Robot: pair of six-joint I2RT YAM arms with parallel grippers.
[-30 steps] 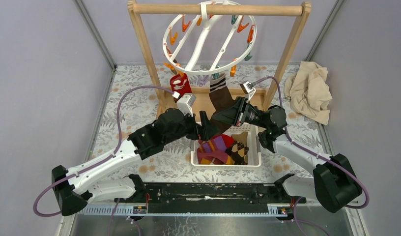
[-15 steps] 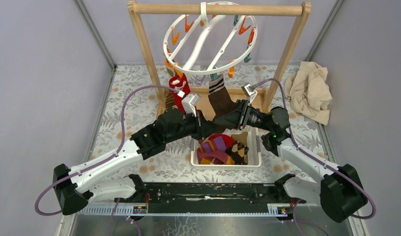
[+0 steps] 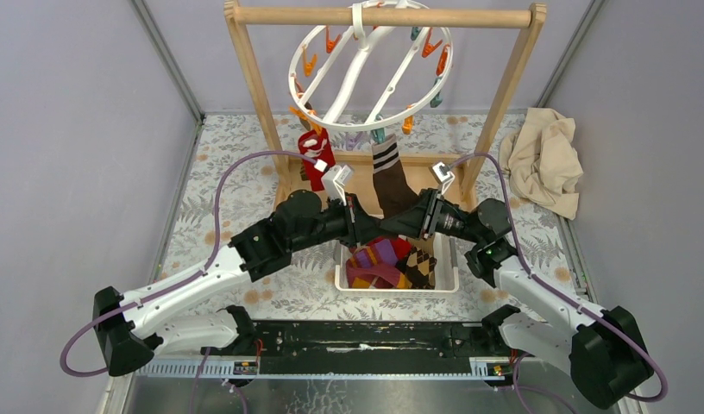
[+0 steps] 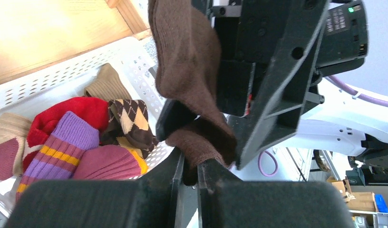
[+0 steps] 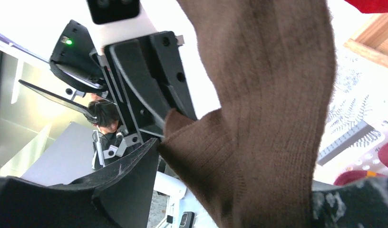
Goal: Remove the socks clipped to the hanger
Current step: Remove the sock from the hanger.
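Over the flowery table's (image 3: 245,172) back edge, a long brown sock with a striped top (image 3: 390,183) hangs from the white round plastic hanger (image 3: 370,65). The left gripper (image 4: 189,173) pinches its toe tight. The right gripper (image 5: 239,190) sits loose and wide around it.

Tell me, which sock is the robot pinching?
The brown sock with white cuff stripes, hanging from the hanger: the left gripper has its jaws shut on its lower end. The red sock and a brownish one behind it hang untouched; the others lie in the basket.
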